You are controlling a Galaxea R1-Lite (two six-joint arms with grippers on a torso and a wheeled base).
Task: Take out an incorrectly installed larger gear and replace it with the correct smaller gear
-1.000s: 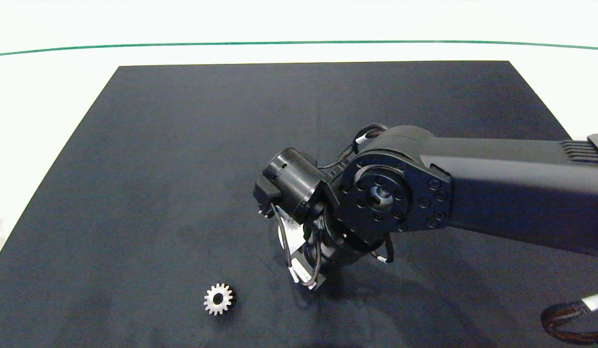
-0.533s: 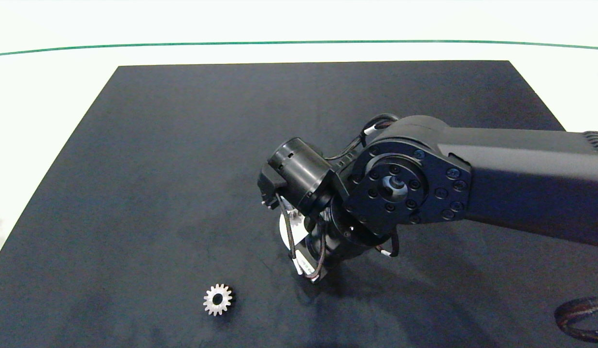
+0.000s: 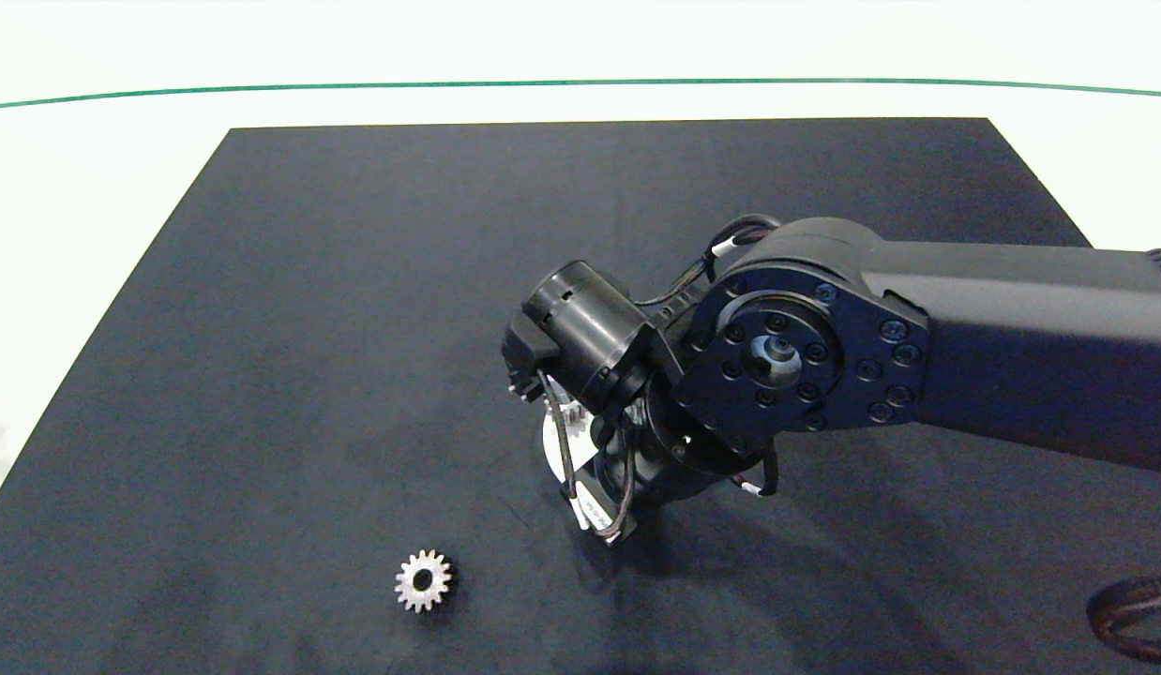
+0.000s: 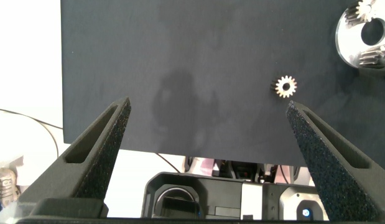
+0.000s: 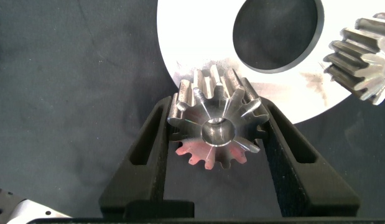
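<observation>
The larger gear, silver with long flared teeth, sits between my right gripper's two dark fingers, which are shut on it over the edge of a round silver plate. In the head view the right arm covers that gripper and most of the plate. The smaller gear lies flat on the black mat near its front edge, left of the plate; the left wrist view shows this smaller gear too. My left gripper hangs open above the mat's front edge, holding nothing.
Another blunt-toothed gear stands on the plate beside a large round hole. The black mat lies on a white table with a green line at the back. A braided cable loops at the front right.
The right arm has shifted up and a little to the right, carrying its wrist higher above the plate. The smaller gear on the mat has not moved.
</observation>
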